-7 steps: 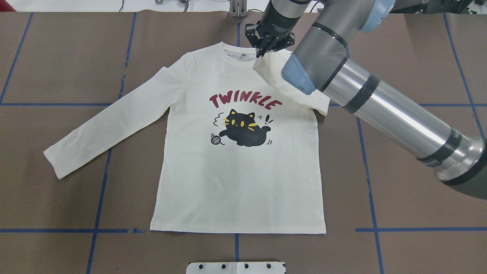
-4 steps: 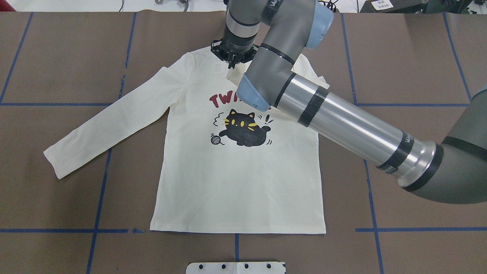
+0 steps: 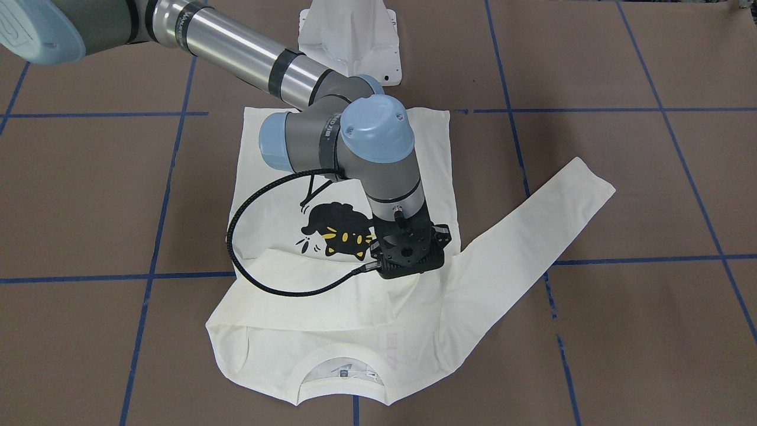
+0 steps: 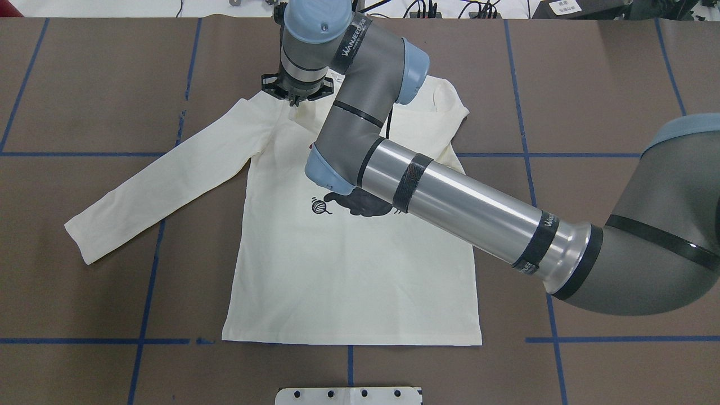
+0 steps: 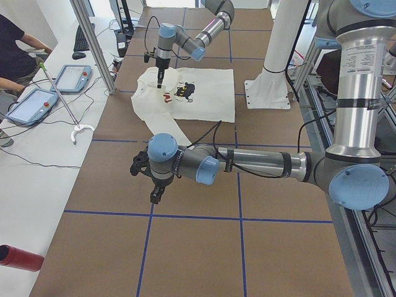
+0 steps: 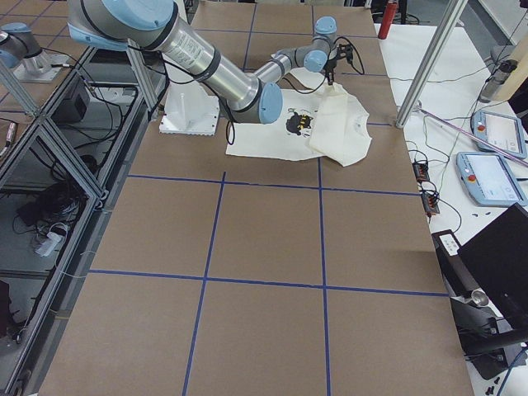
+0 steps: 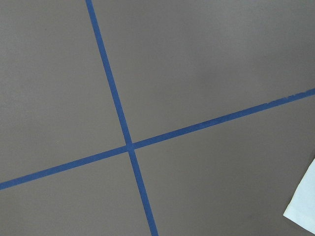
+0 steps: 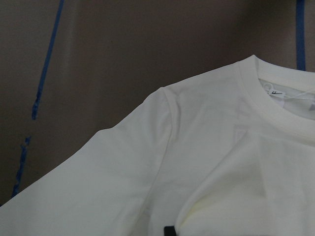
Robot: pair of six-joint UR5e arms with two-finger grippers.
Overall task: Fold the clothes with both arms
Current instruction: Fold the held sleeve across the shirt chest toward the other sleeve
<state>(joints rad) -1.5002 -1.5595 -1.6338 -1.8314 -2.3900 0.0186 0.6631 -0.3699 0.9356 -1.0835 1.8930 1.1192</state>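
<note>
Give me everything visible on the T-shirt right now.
The T-shirt is cream-white and long-sleeved, a soft knit by its look. It lies print-up and flat on the brown table, collar away from the robot and hem straight. One sleeve stretches out toward the robot's left. The other sleeve is folded across the chest, hiding part of the red lettering above the black cat print. The right gripper holds its end near the opposite shoulder.

T-shirt (image 4: 349, 281) cat (image 4: 360, 207) partly hidden beneath right arm (image 4: 461, 205).
</note>
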